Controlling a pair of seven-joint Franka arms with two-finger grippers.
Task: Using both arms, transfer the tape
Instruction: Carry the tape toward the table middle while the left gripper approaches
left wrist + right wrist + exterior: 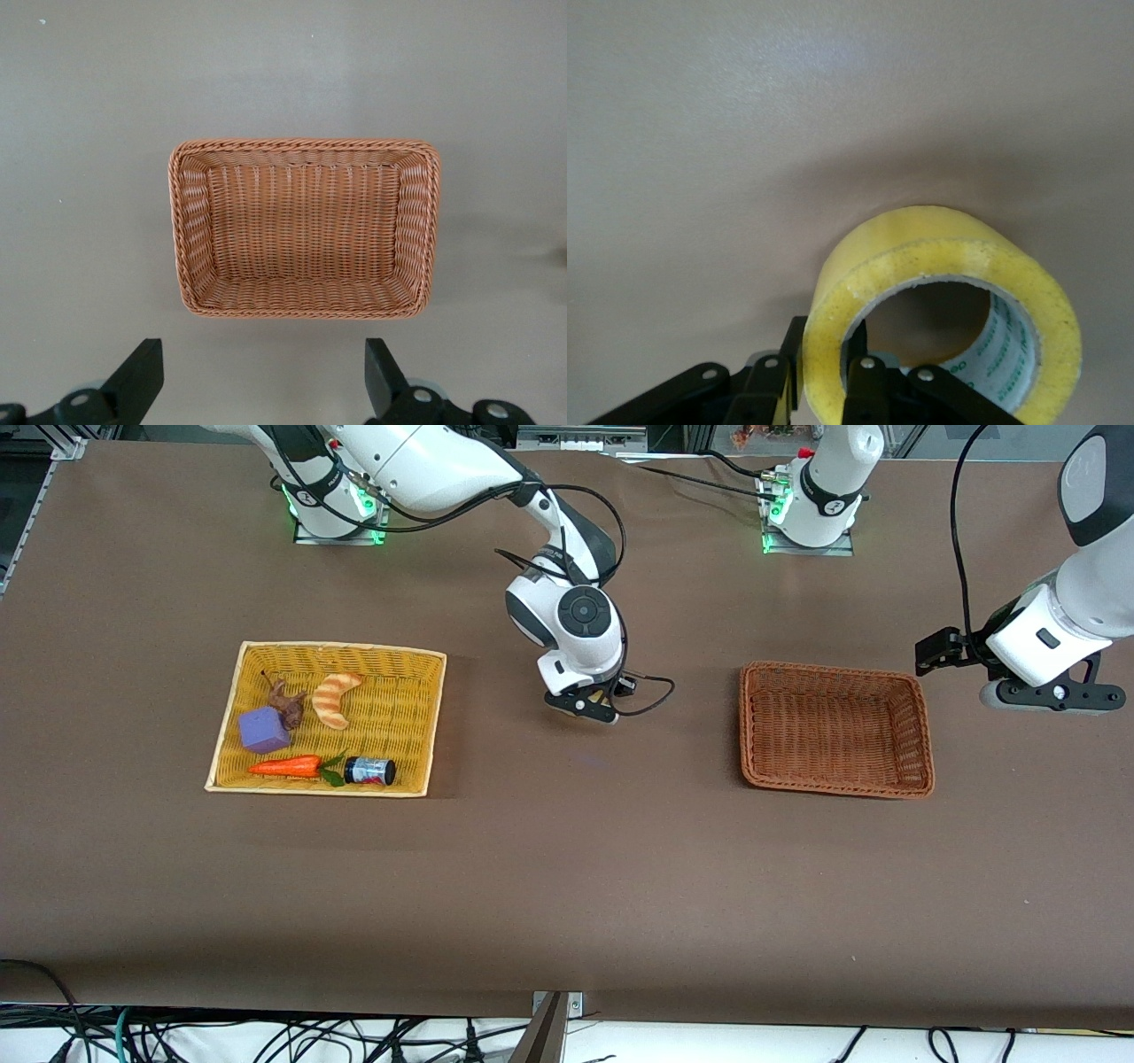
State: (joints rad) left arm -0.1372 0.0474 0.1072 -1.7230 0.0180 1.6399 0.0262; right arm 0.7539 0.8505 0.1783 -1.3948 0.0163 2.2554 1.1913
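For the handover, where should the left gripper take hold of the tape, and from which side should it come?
Probably the free part of the ring wall. The right gripper, over bare table between the two baskets, is shut on one section of the tape, one finger through the hole. The open left gripper, waiting above the brown basket, would best pinch the wall across from that section, one finger through the hole.

Brown table (567, 868), yellow wicker tray (425, 726) toward the right arm's end, brown basket (921, 735) toward the left arm's.
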